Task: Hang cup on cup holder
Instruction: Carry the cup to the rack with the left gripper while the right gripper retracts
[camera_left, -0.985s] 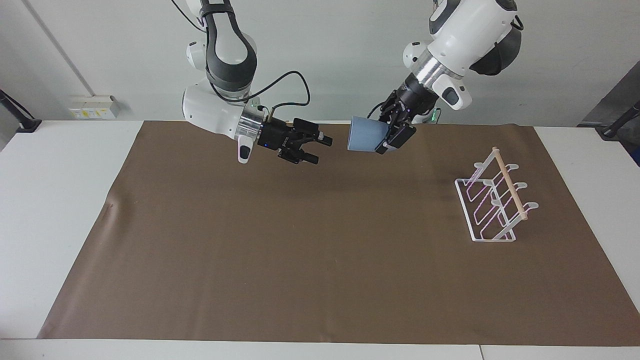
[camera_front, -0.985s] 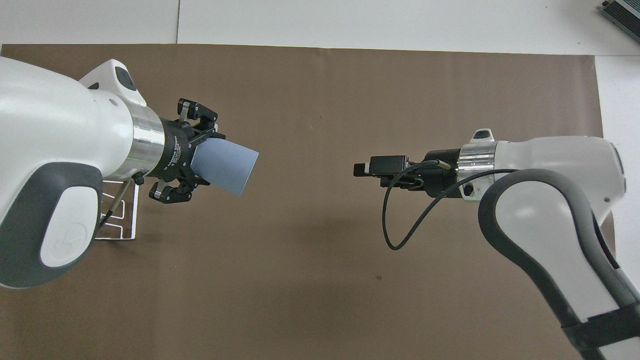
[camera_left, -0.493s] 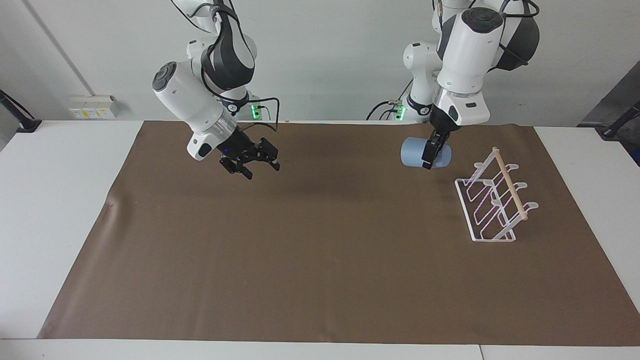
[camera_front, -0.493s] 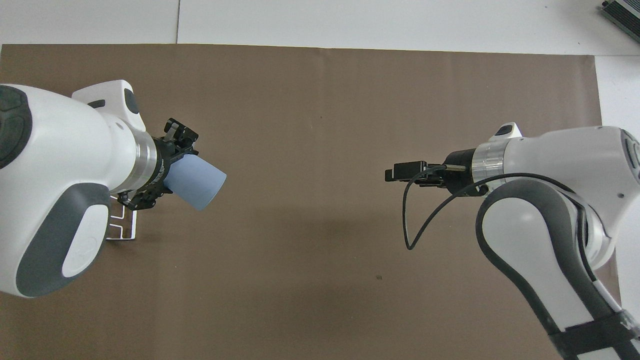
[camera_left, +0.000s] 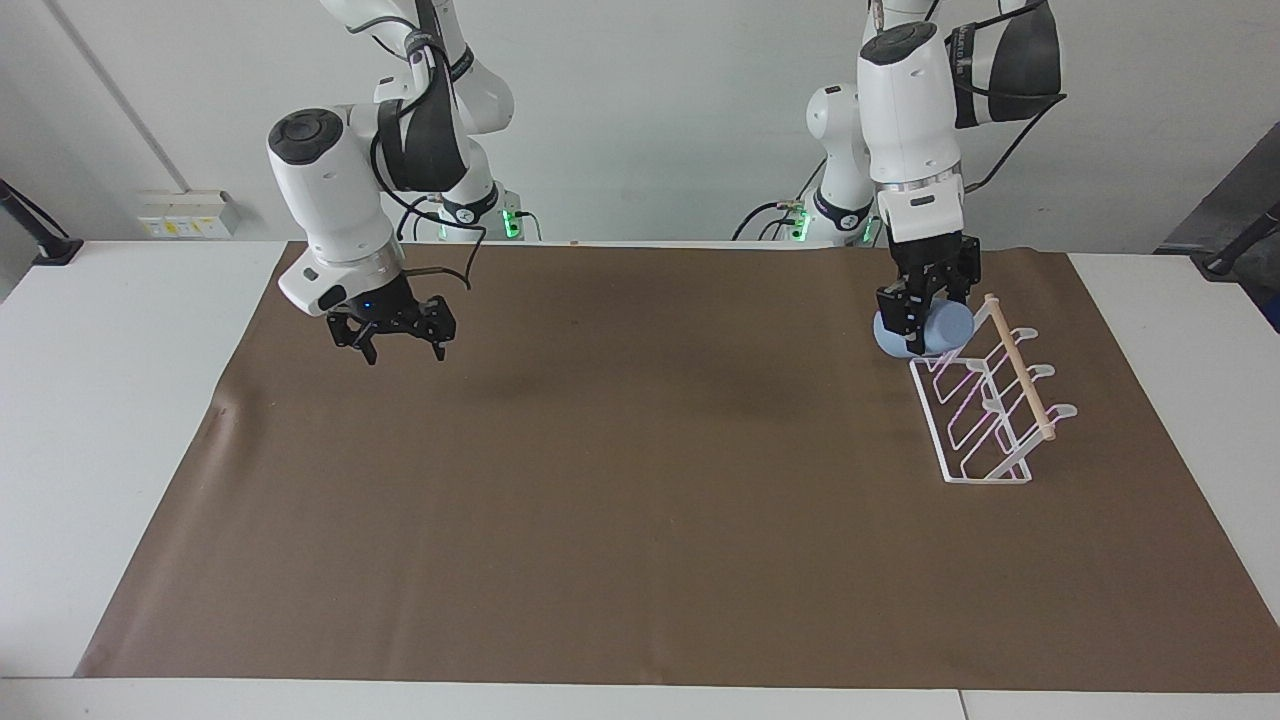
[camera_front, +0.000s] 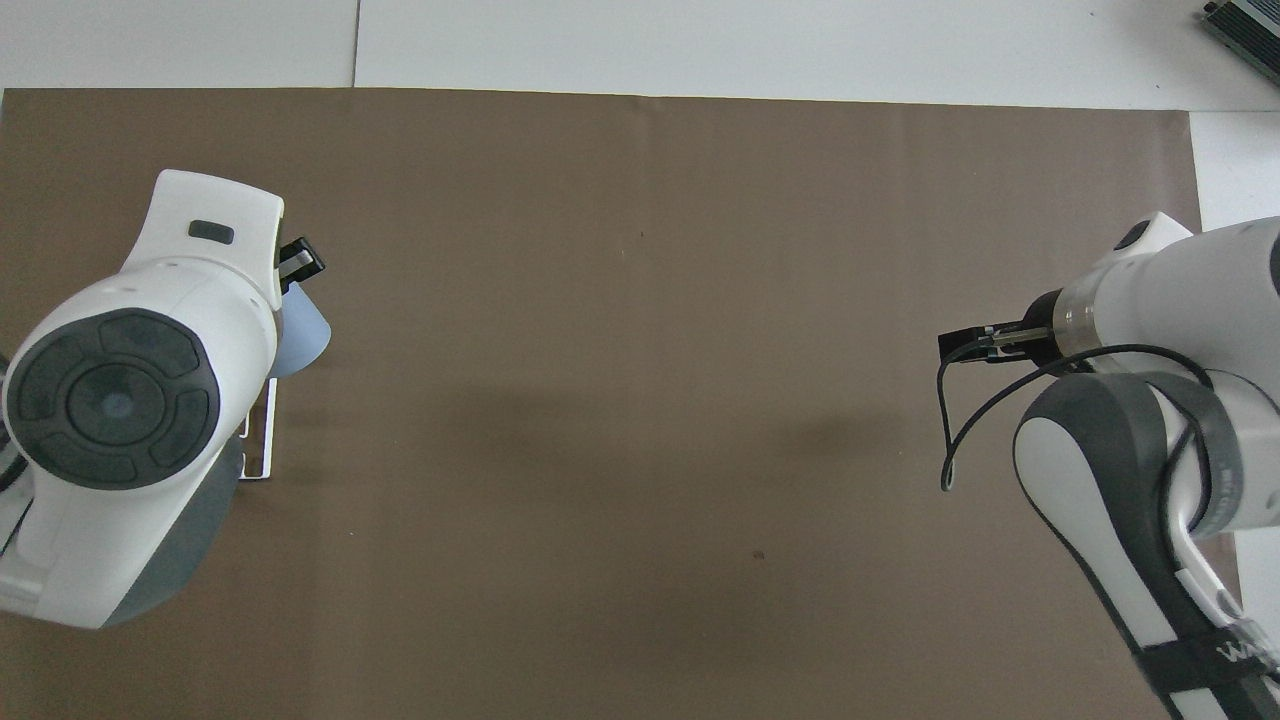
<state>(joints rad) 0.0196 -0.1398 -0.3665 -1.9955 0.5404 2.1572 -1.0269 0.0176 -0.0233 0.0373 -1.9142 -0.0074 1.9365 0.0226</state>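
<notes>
My left gripper (camera_left: 920, 325) is shut on the light-blue cup (camera_left: 950, 327) and holds it tilted well above the mat, at the end of the cup holder (camera_left: 990, 410) nearest the robots, close to the wooden dowel's end. I cannot tell whether the cup touches the rack. In the overhead view the left arm covers most of the rack; only part of the cup (camera_front: 305, 335) and a corner of the rack's base (camera_front: 262, 440) show. My right gripper (camera_left: 400, 345) is open and empty, pointing down over the mat toward the right arm's end; it also shows in the overhead view (camera_front: 962, 345).
A brown mat (camera_left: 640, 520) covers most of the white table (camera_left: 100, 420). The right arm's black cable (camera_front: 945, 440) hangs in a loop by its wrist.
The left arm has swung the cup from over the middle of the mat to the rack's end and lowered it. The right gripper has drawn back toward its own end and turned downward.
</notes>
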